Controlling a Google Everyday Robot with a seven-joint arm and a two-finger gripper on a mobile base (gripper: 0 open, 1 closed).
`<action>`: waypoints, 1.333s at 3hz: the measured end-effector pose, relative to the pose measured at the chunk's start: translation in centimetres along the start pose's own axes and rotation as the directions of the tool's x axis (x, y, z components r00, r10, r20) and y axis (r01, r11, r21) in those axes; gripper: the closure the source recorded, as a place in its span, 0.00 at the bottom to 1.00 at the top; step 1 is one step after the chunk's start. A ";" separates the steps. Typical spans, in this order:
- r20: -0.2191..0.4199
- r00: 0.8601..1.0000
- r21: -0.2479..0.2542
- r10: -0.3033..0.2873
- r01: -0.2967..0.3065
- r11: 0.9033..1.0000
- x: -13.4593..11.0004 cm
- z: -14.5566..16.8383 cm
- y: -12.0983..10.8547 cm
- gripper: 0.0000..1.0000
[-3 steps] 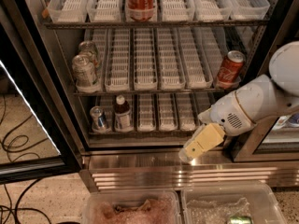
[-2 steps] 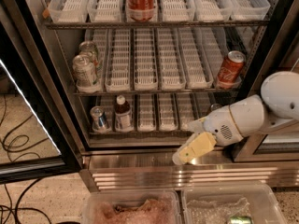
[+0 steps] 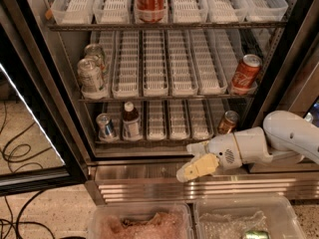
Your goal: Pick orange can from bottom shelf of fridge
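Gripper (image 3: pixel 193 159) low in front of the fridge (image 3: pixel 277 59), before the ribbed stainless steel base and just under the metal front edge of the bottom shelf (image 3: pixel 164 142). Two fingers set apart with a clear gap, one pale above and one flat, cream-yellow below. Nothing between them, nothing touched. Behind it a smooth, rounded white arm (image 3: pixel 289 133), reaching in from the right of the view.

Orange can (image 3: pixel 228 122) upright at the right end of the bottom shelf, above and to the right of the gripper, near but apart. Small cylinder of shiny copper-orange metal with a silver top rim.

At the left of the same shelf, a small silver-and-blue can (image 3: pixel 105 127) just beside a dark bottle (image 3: pixel 130 121) with a pale cap. White slotted plastic trays in long lanes on every tier. On the tier above, a larger red can (image 3: pixel 245 73) at the right.
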State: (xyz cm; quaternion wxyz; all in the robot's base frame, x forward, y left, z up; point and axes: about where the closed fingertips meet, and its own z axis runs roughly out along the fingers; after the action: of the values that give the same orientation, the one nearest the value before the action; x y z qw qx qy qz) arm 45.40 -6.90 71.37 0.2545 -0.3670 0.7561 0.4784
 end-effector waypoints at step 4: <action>0.103 0.989 0.187 0.103 -0.121 0.975 6.0 6.2 -4.8 0.00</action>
State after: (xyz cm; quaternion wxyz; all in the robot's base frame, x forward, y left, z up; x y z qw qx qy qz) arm 45.83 -4.40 61.84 0.2962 -0.2749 0.8057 0.4332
